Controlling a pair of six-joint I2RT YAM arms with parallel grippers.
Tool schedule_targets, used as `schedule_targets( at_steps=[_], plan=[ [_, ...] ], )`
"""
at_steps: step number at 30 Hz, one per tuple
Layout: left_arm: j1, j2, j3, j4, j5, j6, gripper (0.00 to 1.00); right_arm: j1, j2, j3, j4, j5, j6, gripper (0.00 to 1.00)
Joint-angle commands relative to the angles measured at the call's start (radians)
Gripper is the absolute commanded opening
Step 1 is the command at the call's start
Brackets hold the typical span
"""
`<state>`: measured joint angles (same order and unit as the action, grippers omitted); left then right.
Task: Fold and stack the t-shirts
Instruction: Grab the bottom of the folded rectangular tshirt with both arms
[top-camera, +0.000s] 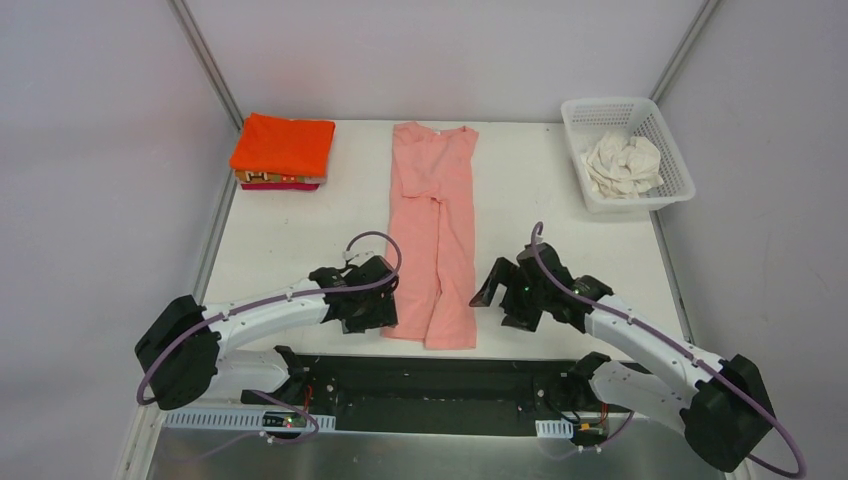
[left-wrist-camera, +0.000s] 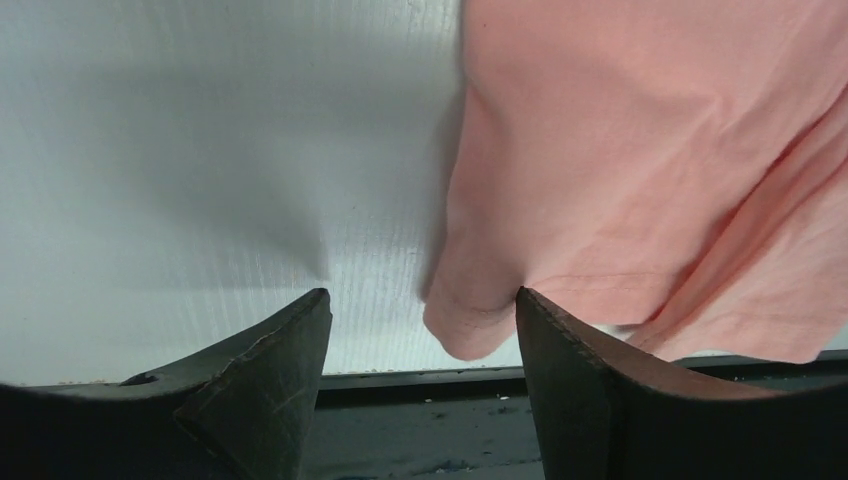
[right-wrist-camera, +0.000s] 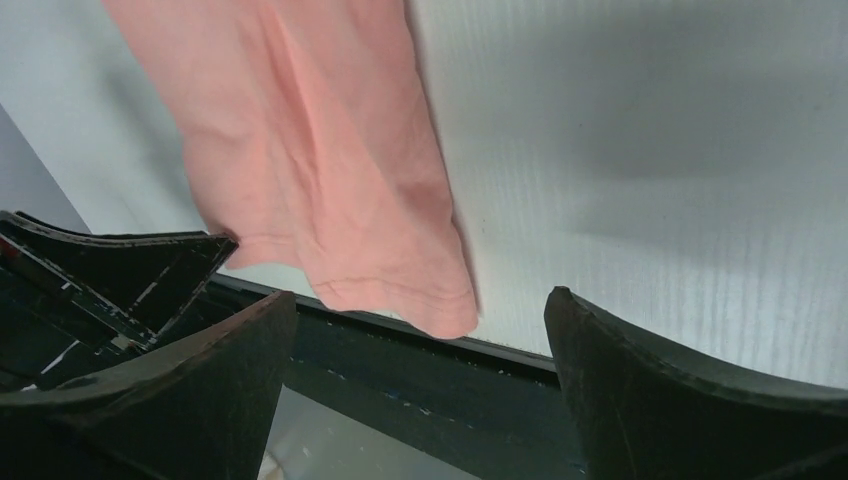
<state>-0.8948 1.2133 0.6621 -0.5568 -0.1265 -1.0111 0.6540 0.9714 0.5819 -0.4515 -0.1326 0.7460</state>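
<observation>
Left wrist | my left gripper (left-wrist-camera: 420, 292) jaws apart around salmon pink t-shirt (left-wrist-camera: 640, 180) near hem corner | right gripper (right-wrist-camera: 420, 293) likewise apart | I should pinch both corners evenly

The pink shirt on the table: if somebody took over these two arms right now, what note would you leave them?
Left gripper: open, low at the near left hem corner of the salmon pink shirt, nothing clamped.
Right gripper: open at the near right hem corner, holding nothing.
Things: the salmon pink shirt lies mid-table as a long narrow strip, collar far. The folded stack sits far left, orange shirt on top. The cream-white shirt is crumpled in the basket.
Done: the stack; the side folds.
Left: probably fold the strip end to end, stack it, then do the cream-white shirt.
</observation>
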Motion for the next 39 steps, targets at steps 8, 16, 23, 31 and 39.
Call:
schedule_targets(
  at_steps=[8,16,23,31,39],
  plan=[
    [0.008,-0.013,-0.096,0.114,0.048,-0.043,0.48,0.102,0.062,-0.062,0.064,-0.013,0.133,0.95],
    [0.011,-0.014,-0.128,0.136,0.074,-0.059,0.00,0.172,0.086,-0.094,0.085,0.025,0.216,0.82],
    [0.010,-0.033,-0.164,0.146,0.079,-0.083,0.00,0.227,0.117,-0.128,0.171,0.016,0.264,0.69],
    [0.010,-0.035,-0.167,0.151,0.079,-0.084,0.00,0.259,0.214,-0.110,0.208,0.037,0.266,0.54],
    [0.010,-0.090,-0.210,0.150,0.119,-0.101,0.00,0.294,0.174,-0.140,0.116,0.056,0.289,0.00]
  ],
)
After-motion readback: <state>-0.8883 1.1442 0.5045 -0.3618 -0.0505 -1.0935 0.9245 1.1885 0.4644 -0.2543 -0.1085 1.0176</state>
